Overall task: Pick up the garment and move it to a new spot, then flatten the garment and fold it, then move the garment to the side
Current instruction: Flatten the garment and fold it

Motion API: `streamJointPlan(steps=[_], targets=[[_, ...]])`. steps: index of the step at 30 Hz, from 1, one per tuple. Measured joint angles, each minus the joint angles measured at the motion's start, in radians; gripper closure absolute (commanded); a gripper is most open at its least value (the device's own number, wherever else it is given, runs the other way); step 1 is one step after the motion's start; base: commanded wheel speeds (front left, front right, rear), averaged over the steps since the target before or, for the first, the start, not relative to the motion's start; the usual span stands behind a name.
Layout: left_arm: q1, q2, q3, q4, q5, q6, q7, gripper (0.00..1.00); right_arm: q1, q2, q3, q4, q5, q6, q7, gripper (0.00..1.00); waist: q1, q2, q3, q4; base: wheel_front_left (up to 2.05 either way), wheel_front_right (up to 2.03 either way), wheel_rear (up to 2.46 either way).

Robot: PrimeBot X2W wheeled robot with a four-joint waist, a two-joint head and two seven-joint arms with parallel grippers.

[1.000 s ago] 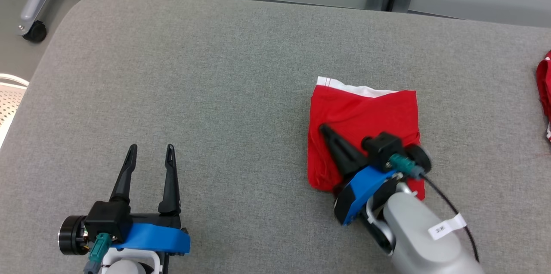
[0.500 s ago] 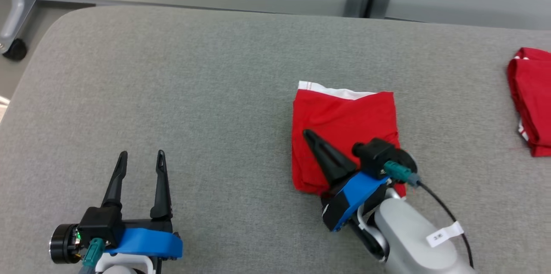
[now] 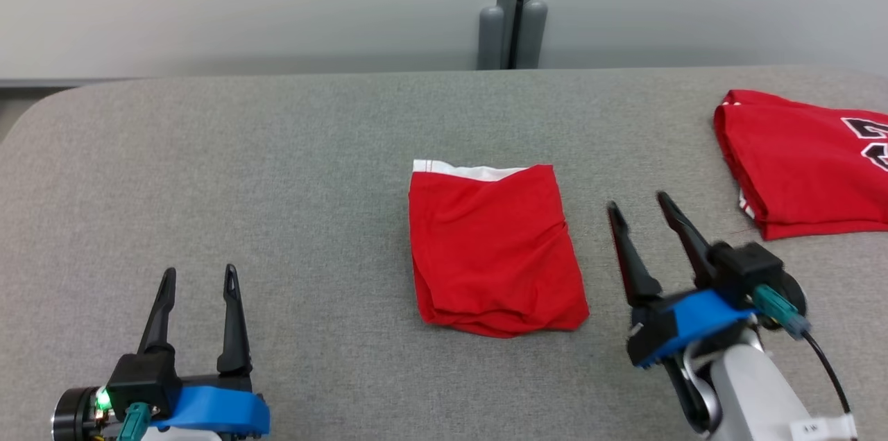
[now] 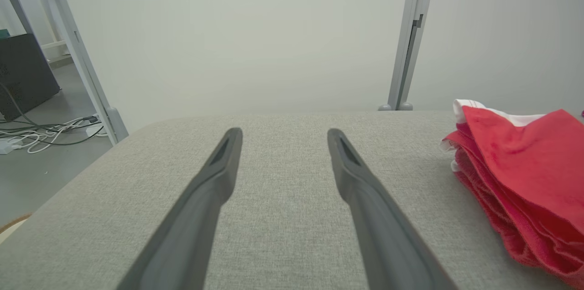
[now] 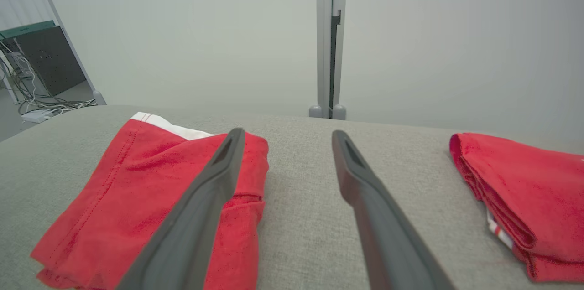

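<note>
Jersey (image 3: pixel 798 163) lies well apart, right of folded garment (image 3: pixel 492 250).

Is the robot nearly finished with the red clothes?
Nearly. Done: the red garment lies folded in a tidy rectangle on the grey table. In hand: nothing; the left gripper and right gripper are both open, off the cloth. Left: probably sliding it aside, maybe toward the folded red jersey.
</note>
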Motion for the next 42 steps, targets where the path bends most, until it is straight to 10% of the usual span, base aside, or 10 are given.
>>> streamJointPlan(steps=[42], targets=[[0.118,0.040,0.007,0.107,0.018,0.033,0.000,0.00,0.354,0.005,-0.139,-0.086,-0.058,0.000,0.000,0.00,0.0001,-0.0001,-0.152,-0.036,0.00,0.00,0.00]])
